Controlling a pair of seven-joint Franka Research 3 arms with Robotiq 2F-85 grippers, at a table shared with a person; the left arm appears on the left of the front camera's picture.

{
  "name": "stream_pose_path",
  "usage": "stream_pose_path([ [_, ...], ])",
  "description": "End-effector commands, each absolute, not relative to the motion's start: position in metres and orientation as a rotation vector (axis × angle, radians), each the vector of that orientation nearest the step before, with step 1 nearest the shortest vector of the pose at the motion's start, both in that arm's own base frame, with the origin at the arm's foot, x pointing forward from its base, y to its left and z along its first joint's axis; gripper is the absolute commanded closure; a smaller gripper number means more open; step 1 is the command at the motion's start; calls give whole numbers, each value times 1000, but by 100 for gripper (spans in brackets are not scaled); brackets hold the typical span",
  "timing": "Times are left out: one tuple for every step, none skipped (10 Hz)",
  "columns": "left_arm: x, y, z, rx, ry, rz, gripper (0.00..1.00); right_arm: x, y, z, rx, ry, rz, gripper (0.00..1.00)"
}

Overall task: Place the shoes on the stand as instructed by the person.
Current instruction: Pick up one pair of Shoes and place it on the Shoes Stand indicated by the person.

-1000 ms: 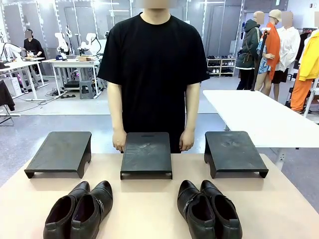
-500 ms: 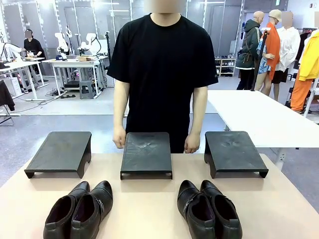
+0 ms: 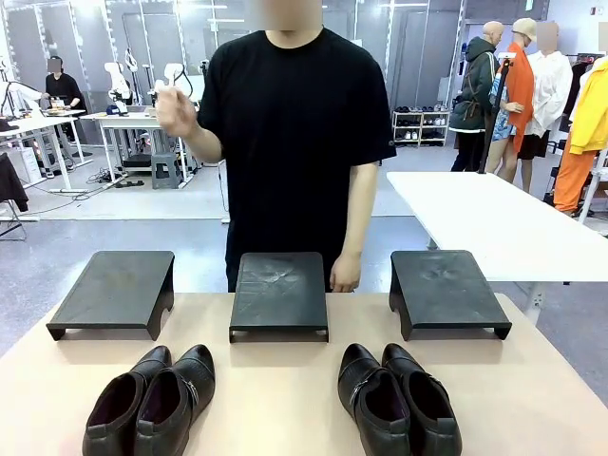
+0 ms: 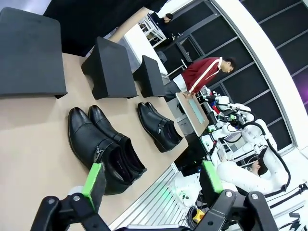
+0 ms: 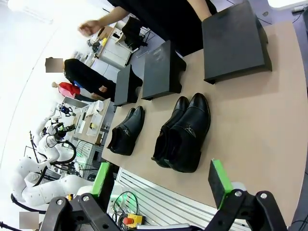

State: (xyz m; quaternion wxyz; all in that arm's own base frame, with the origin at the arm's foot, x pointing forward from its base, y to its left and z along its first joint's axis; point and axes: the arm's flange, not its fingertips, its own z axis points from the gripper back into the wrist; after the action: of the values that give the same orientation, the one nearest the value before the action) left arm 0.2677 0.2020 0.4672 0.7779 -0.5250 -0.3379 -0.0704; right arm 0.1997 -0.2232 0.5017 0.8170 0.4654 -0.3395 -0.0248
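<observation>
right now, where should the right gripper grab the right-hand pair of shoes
Probably the open collars near the heels, from above. The right pair lies side by side and touching, toes toward the stands, openings facing up at the robot's end, so the open right gripper could drop a finger into each shoe and pinch the inner walls together.

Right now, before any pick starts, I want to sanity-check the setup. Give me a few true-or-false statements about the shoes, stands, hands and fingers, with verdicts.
1. Both pairs of shoes lie on the table. True.
2. One pair sits on the middle stand. False: the middle stand is bare.
3. The person has one hand raised. True.
4. The left gripper's fingers clamp a shoe. False: the left gripper is open and holds nothing.
5. The right gripper is open. True.
</observation>
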Motion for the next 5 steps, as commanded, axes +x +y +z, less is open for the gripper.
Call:
stream_pose_path([
  [269, 203, 467, -1146, -747, -175, 0, 199, -225, 503, 992, -740, -31, 0],
  [269, 203, 467, -1146, -747, -175, 0, 199, -225, 503, 992, -740, -31, 0],
  [269, 203, 467, -1146, -747, -175, 0, 199, -225, 503, 992, -740, -31, 0],
  [269, 203, 467, -1146, -747, -175, 0, 199, -225, 503, 992, -740, -31, 0],
  [269, 203, 467, -1146, -747, -175, 0, 199, -225, 503, 992, -740, -31, 0],
])
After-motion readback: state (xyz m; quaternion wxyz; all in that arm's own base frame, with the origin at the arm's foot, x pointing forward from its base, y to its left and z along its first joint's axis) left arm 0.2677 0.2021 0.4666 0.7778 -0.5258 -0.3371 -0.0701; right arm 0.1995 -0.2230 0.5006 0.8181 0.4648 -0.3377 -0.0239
